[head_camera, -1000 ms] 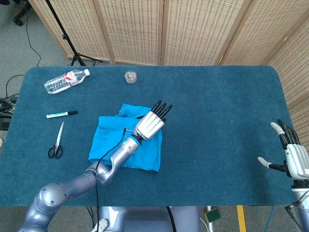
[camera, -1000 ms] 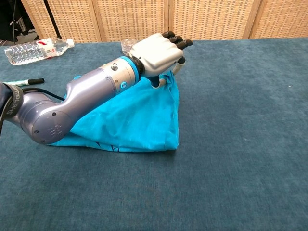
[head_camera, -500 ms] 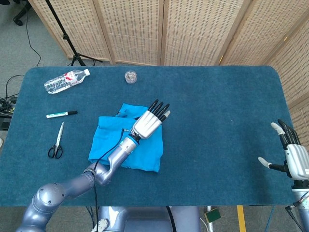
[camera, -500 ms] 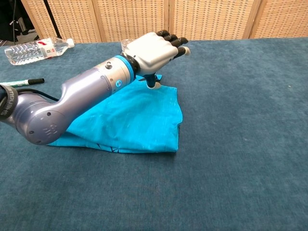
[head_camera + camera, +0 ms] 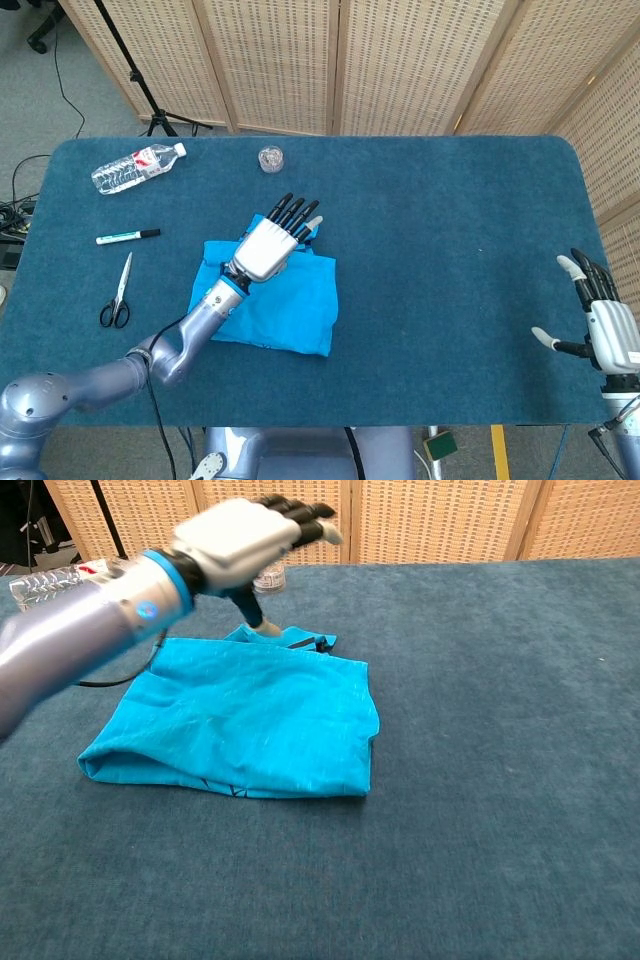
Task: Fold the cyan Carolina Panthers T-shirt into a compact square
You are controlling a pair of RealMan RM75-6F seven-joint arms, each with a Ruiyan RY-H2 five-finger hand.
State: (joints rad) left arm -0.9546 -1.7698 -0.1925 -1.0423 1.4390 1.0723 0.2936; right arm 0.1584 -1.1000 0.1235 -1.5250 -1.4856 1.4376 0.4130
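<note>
The cyan T-shirt (image 5: 285, 305) (image 5: 250, 720) lies folded into a rough rectangle on the table, left of centre, with a rumpled far edge. My left hand (image 5: 268, 243) (image 5: 245, 535) hovers above the shirt's far left part, fingers spread and straight, holding nothing. My right hand (image 5: 600, 325) stays at the table's right edge, fingers apart and empty; the chest view does not show it.
A water bottle (image 5: 137, 168) (image 5: 65, 583) lies at the far left. A marker (image 5: 127, 236) and scissors (image 5: 117, 295) sit left of the shirt. A small clear jar (image 5: 270, 158) stands near the far edge. Wicker screens stand behind the blue table (image 5: 450, 230).
My left hand let go of the shirt's far right corner, rose and swung left and back. The corner dropped flat onto the fold. The right hand barely moved.
</note>
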